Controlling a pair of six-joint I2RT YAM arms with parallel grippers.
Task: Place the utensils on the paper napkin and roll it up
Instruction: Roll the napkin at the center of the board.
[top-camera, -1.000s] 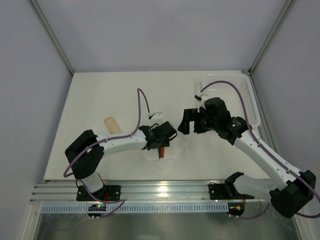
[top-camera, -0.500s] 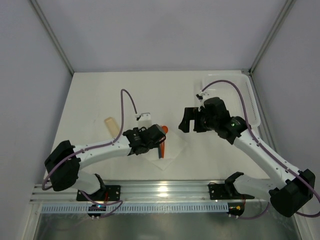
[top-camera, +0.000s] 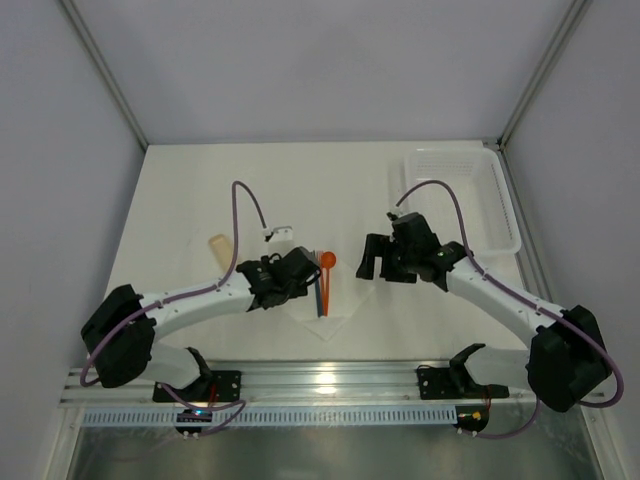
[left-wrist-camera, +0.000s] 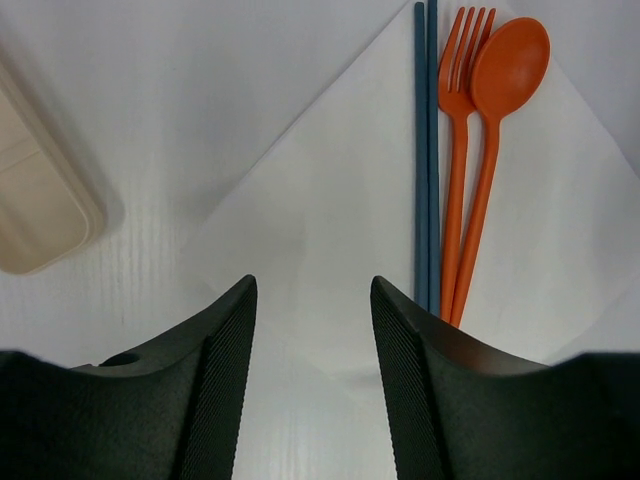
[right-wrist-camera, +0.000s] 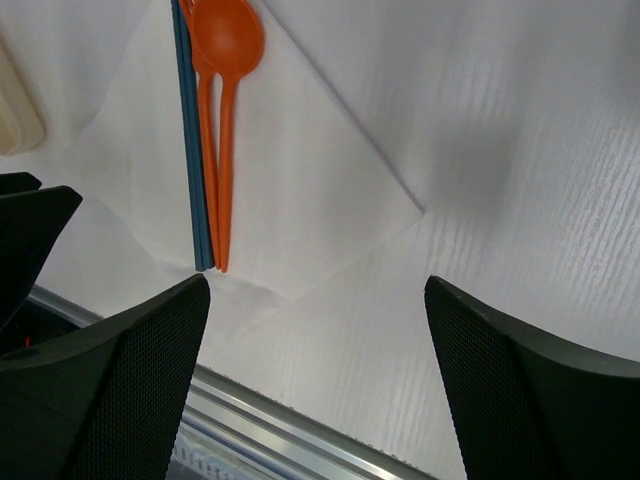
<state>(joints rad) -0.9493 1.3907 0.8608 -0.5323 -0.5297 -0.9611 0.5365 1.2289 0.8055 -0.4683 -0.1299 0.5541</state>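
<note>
Far left on the table sits a tan case (top-camera: 220, 248). Next to it, the left gripper (left-wrist-camera: 312, 300) hovers over the left corner of the paper napkin (left-wrist-camera: 330, 200), fingers spread, gripping nothing. The utensils (left-wrist-camera: 447, 230) lie side by side on the napkin: blue chopsticks (left-wrist-camera: 426, 150), orange fork (left-wrist-camera: 458, 90), orange spoon (left-wrist-camera: 510, 60). Placing looks done. Further right, the right gripper (right-wrist-camera: 315, 290) hangs wide apart, empty. Rolling is not yet begun; the sheet lies flat.

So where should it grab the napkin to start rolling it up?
Probably the left corner of the napkin, near the open left gripper. It lies flat and bare, clear of the utensils, which run side by side up the sheet. Coming low from the left, it could fold that corner over them.
</note>
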